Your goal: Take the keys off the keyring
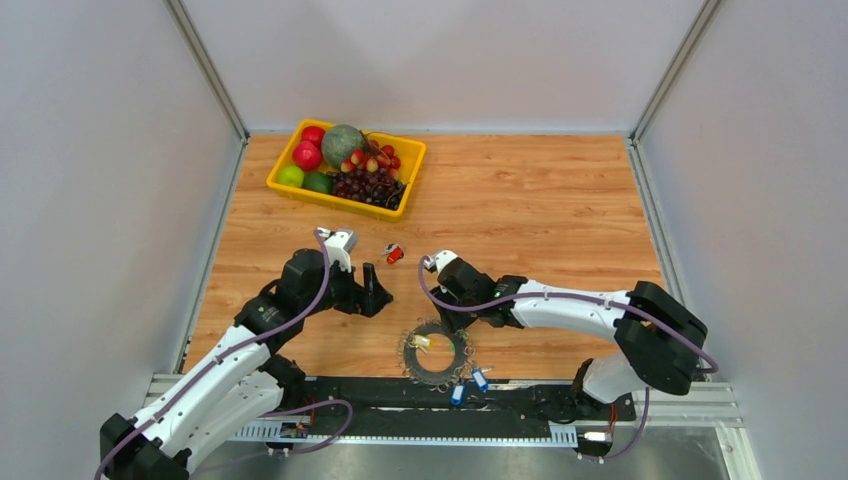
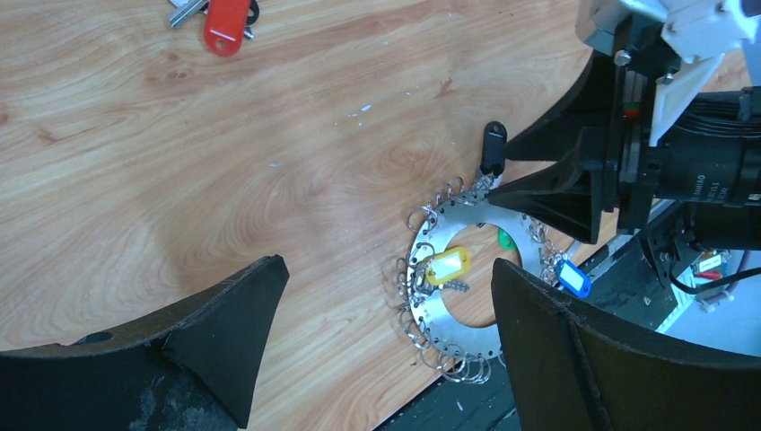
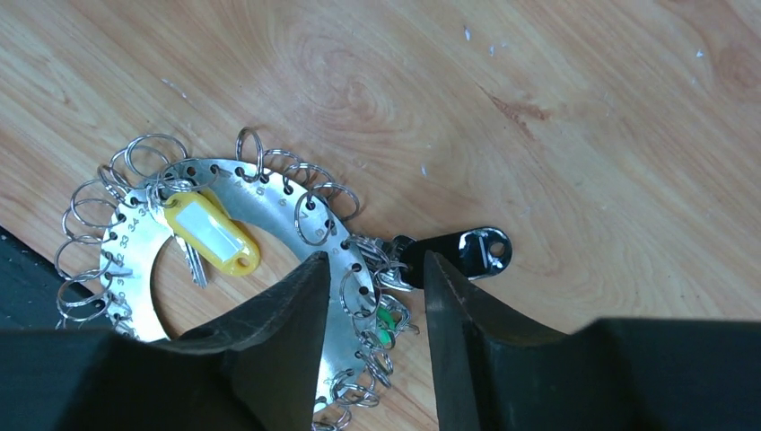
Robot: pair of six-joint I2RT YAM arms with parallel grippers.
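The keyring is a flat silvery ring plate hung with small split rings, lying near the table's front edge. On it are a yellow key, a black key, a green key and blue keys. A red key lies apart on the wood. My right gripper straddles the keyring's rim by the black key, jaws partly closed with gaps on both sides. My left gripper hovers wide open and holds nothing, left of the keyring.
A yellow fruit tray stands at the back left. A black rail runs along the table's front edge just under the keyring. Grey walls enclose the wooden table on three sides.
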